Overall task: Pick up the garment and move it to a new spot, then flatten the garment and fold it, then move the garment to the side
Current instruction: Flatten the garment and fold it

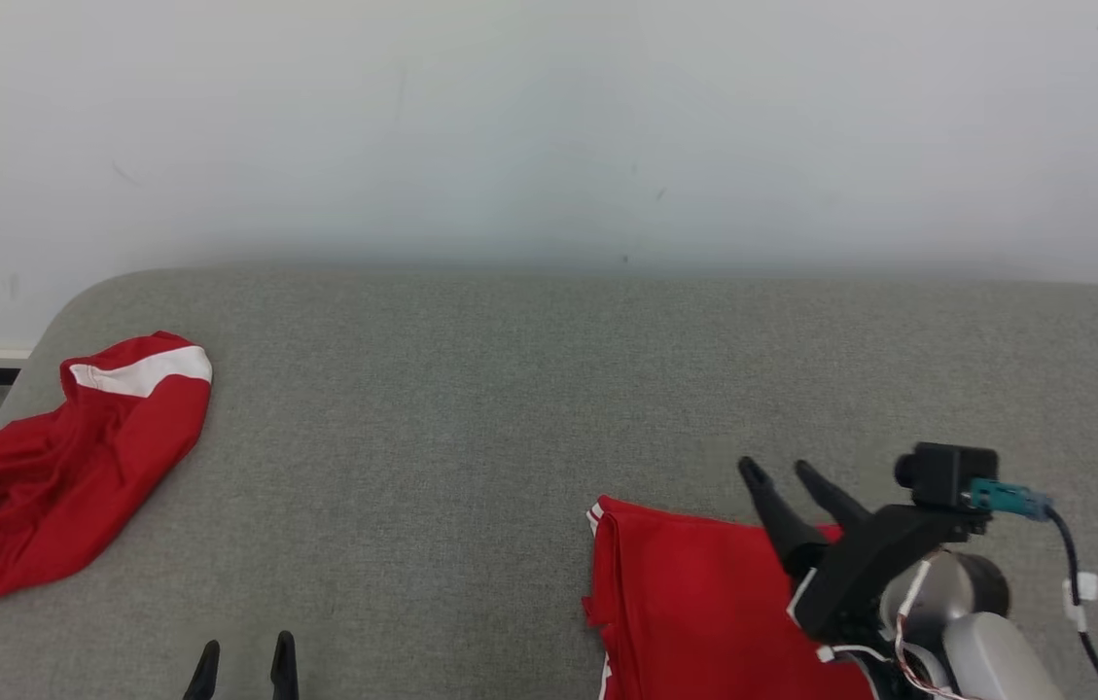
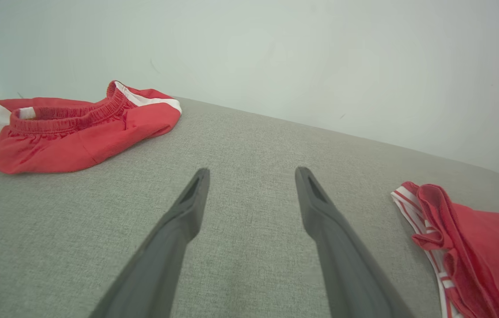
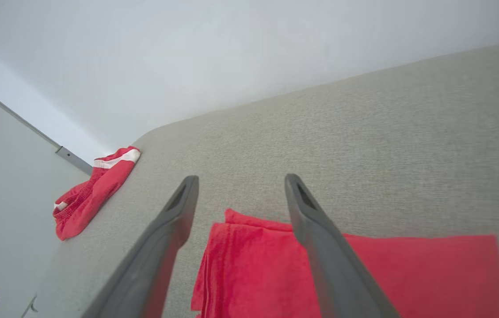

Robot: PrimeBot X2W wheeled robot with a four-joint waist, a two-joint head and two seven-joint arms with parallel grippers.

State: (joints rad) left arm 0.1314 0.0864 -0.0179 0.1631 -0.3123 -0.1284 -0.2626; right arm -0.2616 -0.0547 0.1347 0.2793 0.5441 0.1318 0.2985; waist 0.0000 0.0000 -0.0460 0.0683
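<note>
so, garment (image 1: 694, 603): red, folded flat, at the near edge of the grey pad (image 1: 510, 389) on the robot's right, partly under the right arm.
right gripper (image 1: 775, 469): jaws spread wide, pinching nothing. it hangs over the garment's far part, tips poking just past its far edge.
left gripper (image 1: 247, 644): jaws spread too, empty, low at the near left over bare pad, well apart from the garment.
shorts (image 1: 62, 476): second red piece with white stripes, crumpled at the pad's far left end, waistband gaping.
key relation: the garment sits below and behind the right fingertips, so the right arm is way nearer. my guess is a slide to the side means coming down and back onto it, not reaching forward. for the shorts the left arm is nearer.
long axis: the right wrist view has it running across the fingers, not along them. only a guess though, since the near end is cut off.
hard to tell: whether the fingers touch the cloth or hover, and how many layers there are. the arm also covers the garment's right part in the head view.
</note>
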